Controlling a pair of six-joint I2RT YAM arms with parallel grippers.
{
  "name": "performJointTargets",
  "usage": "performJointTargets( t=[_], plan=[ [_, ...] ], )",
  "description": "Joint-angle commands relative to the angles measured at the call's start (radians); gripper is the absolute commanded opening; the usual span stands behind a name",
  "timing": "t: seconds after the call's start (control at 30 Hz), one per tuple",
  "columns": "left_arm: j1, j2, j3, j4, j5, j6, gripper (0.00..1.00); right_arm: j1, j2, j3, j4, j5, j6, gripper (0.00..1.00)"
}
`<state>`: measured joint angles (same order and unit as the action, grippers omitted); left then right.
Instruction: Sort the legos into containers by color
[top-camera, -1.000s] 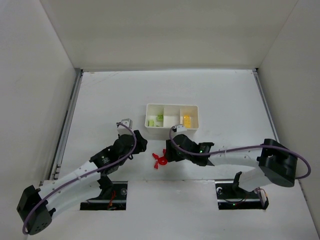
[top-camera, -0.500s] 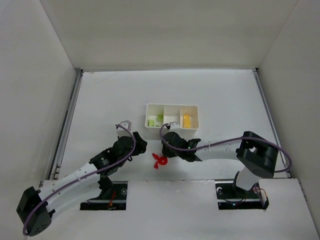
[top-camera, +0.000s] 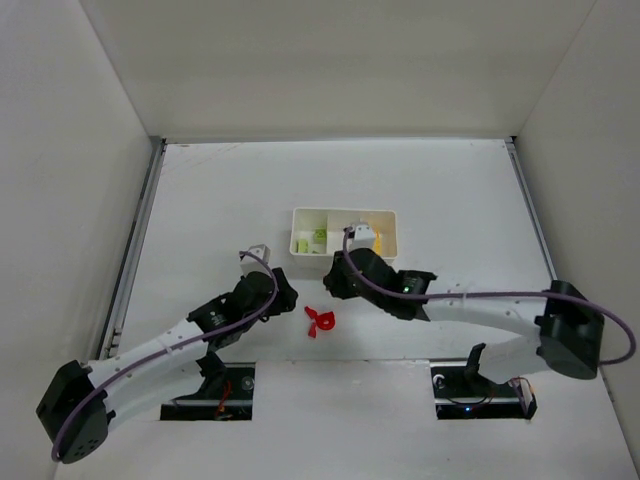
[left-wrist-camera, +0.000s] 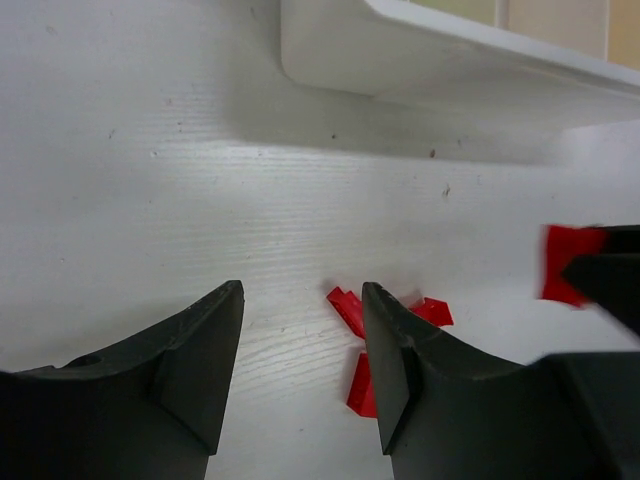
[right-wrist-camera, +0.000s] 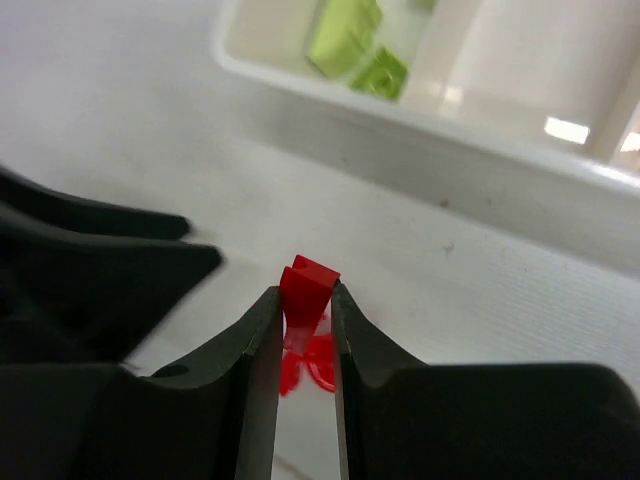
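My right gripper (right-wrist-camera: 305, 300) is shut on a small red lego (right-wrist-camera: 308, 283) and holds it above the table, just in front of the white tray (right-wrist-camera: 450, 150). In the top view this gripper (top-camera: 334, 286) sits near the tray's front wall (top-camera: 345, 256). Loose red legos (top-camera: 320, 320) lie on the table below it. They also show in the left wrist view (left-wrist-camera: 352, 308). My left gripper (left-wrist-camera: 300, 340) is open and empty, with its right finger beside them. Light green legos (top-camera: 315, 240) lie in the left compartment and yellow ones (top-camera: 372, 238) in the right one.
White walls enclose the table on three sides. The tray (left-wrist-camera: 450, 70) stands a short way beyond the left gripper (top-camera: 284, 297). Both arms reach toward the middle, their fingertips close together.
My right gripper has risen from the red pile with a red lego and moved toward the tray. The left gripper has shifted slightly toward the pile.
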<state>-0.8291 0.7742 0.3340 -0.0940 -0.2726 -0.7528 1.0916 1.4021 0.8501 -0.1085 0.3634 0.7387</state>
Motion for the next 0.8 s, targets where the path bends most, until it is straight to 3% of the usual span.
performJointTargets(
  t=[0.0,0.33,0.4,0.53,0.77],
  plan=[
    [0.005,0.046,0.028,-0.018,0.006,-0.094,0.48,-0.052,-0.109,0.072,0.0,0.006,-0.061,0.24],
    [-0.04,0.16,0.069,0.005,-0.007,-0.146,0.5,-0.281,0.055,0.216,0.029,0.005,-0.2,0.25],
    [-0.054,0.18,0.08,0.005,-0.008,-0.149,0.51,-0.299,0.087,0.234,0.036,0.014,-0.213,0.3],
    [-0.075,0.235,0.103,0.017,-0.027,-0.149,0.51,-0.313,0.103,0.245,0.05,-0.001,-0.214,0.5],
    [-0.107,0.339,0.151,0.027,-0.077,-0.167,0.51,-0.302,-0.034,0.167,0.056,-0.011,-0.219,0.54]
  ],
)
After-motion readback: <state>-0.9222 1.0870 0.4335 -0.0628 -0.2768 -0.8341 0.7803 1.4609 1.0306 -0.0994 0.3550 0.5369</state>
